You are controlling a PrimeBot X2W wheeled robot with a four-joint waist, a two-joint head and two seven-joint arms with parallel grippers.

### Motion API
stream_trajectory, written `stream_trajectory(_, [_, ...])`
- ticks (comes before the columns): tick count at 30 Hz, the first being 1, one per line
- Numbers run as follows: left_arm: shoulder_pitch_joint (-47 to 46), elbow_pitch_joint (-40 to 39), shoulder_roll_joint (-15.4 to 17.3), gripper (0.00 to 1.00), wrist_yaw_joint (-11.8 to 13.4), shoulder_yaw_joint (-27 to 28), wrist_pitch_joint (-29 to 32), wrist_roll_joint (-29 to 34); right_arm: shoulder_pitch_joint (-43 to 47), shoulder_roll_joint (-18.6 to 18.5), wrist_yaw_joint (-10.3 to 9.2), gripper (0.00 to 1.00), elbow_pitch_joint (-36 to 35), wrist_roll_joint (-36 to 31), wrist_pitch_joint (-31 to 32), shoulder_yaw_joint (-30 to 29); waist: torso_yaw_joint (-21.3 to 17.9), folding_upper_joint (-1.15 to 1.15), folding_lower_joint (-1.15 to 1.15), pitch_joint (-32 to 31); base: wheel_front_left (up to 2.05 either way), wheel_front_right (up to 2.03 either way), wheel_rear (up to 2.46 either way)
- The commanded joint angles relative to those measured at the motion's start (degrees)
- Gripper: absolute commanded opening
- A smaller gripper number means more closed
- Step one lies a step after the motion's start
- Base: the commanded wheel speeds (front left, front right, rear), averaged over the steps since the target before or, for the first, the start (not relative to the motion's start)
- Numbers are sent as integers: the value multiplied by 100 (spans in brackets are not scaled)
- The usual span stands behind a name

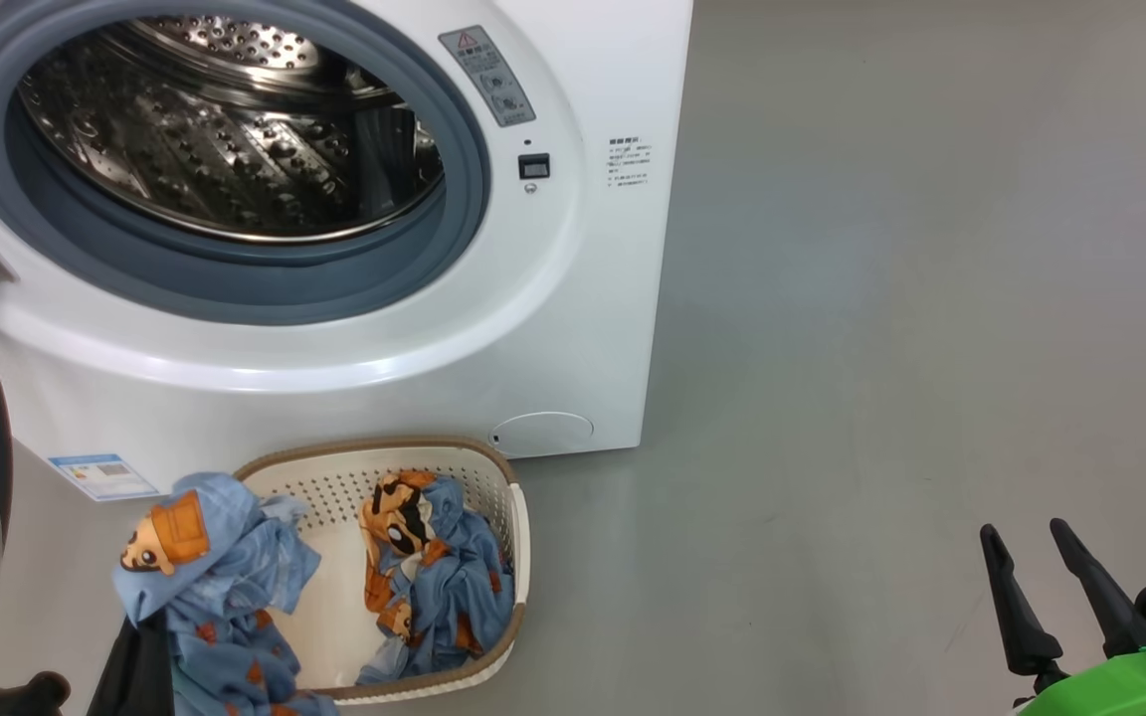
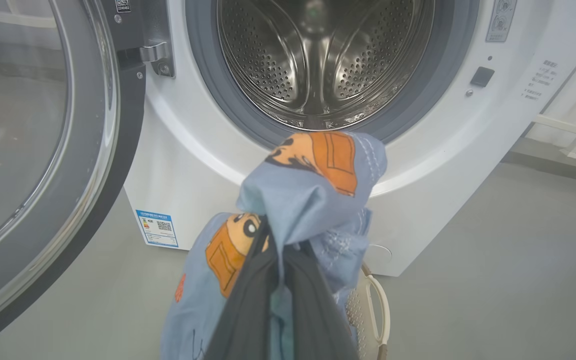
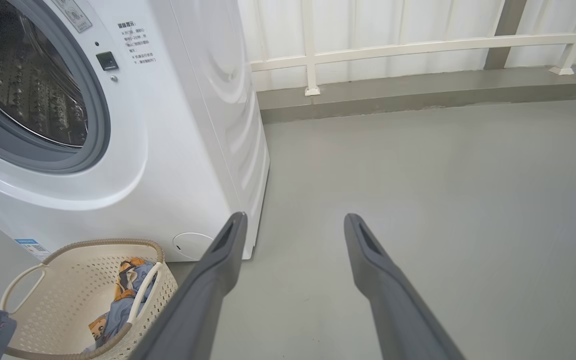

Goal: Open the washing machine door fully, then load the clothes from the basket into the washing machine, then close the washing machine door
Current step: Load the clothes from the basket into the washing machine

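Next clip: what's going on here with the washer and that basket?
The robot is partway through loading. Its left gripper is shut on a piece of the blue printed clothes, held up in front of the washing machine. The washing machine door stands swung open, and the drum looks empty. More of the clothes lie in the basket on the floor. The right gripper is open, holding nothing, off to the right.
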Motion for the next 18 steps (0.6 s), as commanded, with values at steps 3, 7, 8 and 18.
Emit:
stream_trajectory(3, [-90, -280, 39, 0, 17, 259, -77, 53, 49, -95, 9, 100, -173, -44, -68, 54, 7, 0, 0, 60, 0, 0, 0])
stream_trajectory(7, [-357, -286, 20, 0, 9, 271, -77, -75, -32, -53, 9, 100, -206, -62, -68, 32, 6, 0, 0, 242, 0, 0, 0])
stream_trajectory(8, [-470, -280, 37, 0, 6, 277, -77, -107, -68, -37, 9, 100, -213, -68, -68, 34, -2, 0, 0, 297, 0, 0, 0])
stream_trajectory(18, [-2330, -178, 508, 0, -4, 154, -53, 2, -616, 108, 9, 100, -239, -117, -68, 169, -148, 0, 0, 1000, 0, 0, 0])
